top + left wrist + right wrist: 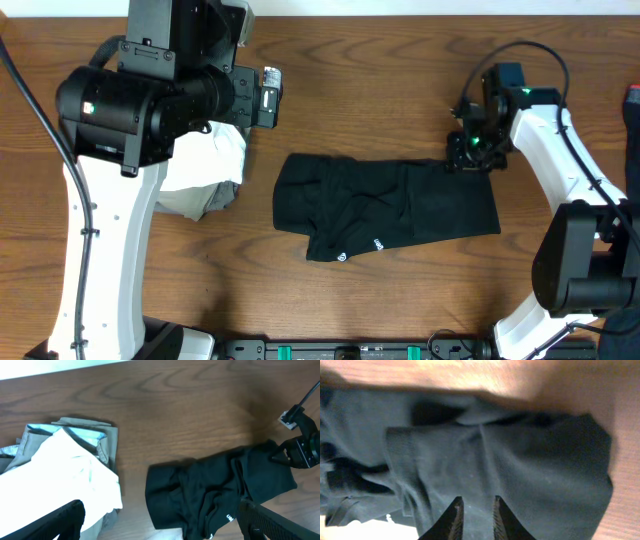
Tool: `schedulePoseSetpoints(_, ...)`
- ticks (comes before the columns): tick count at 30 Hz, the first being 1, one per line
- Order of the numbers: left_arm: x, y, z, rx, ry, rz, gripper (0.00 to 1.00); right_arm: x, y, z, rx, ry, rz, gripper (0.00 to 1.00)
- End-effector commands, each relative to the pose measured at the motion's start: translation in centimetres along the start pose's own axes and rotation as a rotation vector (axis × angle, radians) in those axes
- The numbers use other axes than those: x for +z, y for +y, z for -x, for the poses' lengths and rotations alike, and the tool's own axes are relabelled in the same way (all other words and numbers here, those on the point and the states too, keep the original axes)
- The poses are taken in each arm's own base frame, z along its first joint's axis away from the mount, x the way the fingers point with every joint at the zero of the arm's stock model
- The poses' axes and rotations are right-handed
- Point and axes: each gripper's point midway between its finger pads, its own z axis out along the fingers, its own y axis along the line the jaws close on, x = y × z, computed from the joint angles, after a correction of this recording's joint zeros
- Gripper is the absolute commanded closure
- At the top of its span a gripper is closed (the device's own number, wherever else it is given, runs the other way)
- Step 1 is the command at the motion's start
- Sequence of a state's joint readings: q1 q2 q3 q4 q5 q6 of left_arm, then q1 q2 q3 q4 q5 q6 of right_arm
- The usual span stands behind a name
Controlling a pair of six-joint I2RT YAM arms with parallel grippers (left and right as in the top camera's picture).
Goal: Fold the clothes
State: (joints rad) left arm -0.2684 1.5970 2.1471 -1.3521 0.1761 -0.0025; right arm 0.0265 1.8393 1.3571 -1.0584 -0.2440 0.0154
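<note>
On the brown wooden counter (400, 60), the plain black short-sleeved cotton T-shirt (390, 205) lay near the middle as a long, rumpled band, its left half bunched into creases and its right half flatter. We judged the fold half done. To do the next step well, we thought the flat right end should be taken at a corner and lifted only enough to clear the cloth beneath. It should then be carried leftward in a low arc and laid edge to edge, with the creased left half pinned or smoothed first so that no wrinkles were trapped. The loose pile of white and grey garments (205, 170) sat well apart on the left and called for no attention yet.

The right end effector (468, 160) stood at the shirt's upper right corner, touching or just above its edge. Its own camera looked across the dark cloth. Its fingers were drawn close together with a narrow slit between them, and we could not tell whether any fabric was pinched there.

The left end effector (160, 503) hung high, released, with its fingers spread wide. The shirt lay below and to its right, and the pile below and to its left.

Two small white marks (343, 257) showed near the shirt's lower left hem, on the side away from the right fingers.
</note>
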Motion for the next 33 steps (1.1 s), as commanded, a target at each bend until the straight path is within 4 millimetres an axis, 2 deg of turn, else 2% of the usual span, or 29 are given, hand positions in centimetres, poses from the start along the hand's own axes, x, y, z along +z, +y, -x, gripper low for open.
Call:
schedulePoseSetpoints(1,0.6,0.5,-0.2,0.002,0.018,0.018,0.02,2.4,1.6,-2.6,0.021,0.090,0.056,0.83)
schedulePoseSetpoints(6,0.6,0.6,-0.7,-0.005,0.042,0.019,0.02,5.3,4.3,-5.0,-0.059,0.138,0.095,0.83)
schedulePoseSetpoints(10,1.0,0.7,-2.2,-0.056,0.112,0.026,0.02,6.4,7.3,-5.7,-0.156,0.135,0.170,0.82)
schedulePoseSetpoints(13,1.9,0.9,-4.1,-0.092,0.207,0.036,0.02,5.3,9.7,-4.8,-0.291,0.085,0.273,0.79)
schedulePoseSetpoints(17,3.9,0.7,-6.1,-0.128,0.312,0.014,0.02,1.8,11.3,-2.6,-0.419,-0.038,0.351,0.75)
schedulePoseSetpoints(20,5.7,-0.3,-7.8,-0.150,0.383,-0.054,0.02,-0.9,11.0,-0.9,-0.433,-0.123,0.337,0.72)
schedulePoseSetpoints(24,9.3,-0.7,-10.8,-0.212,0.477,-0.092,0.02,-3.7,8.9,0.8,-0.411,-0.223,0.241,0.69)
schedulePoseSetpoints(26,11.6,-0.4,-12.7,-0.268,0.519,-0.085,0.02,-4.4,7.4,1.3,-0.363,-0.249,0.191,0.66)
schedulePoseSetpoints(30,16.0,-1.8,-16.7,-0.317,0.572,-0.205,0.02,-5.6,5.0,2.0,-0.232,-0.285,0.161,0.62)
schedulePoseSetpoints(33,18.7,-1.4,-19.6,-0.331,0.586,-0.211,0.02,-6.0,3.5,2.3,-0.157,-0.295,0.166,0.63)
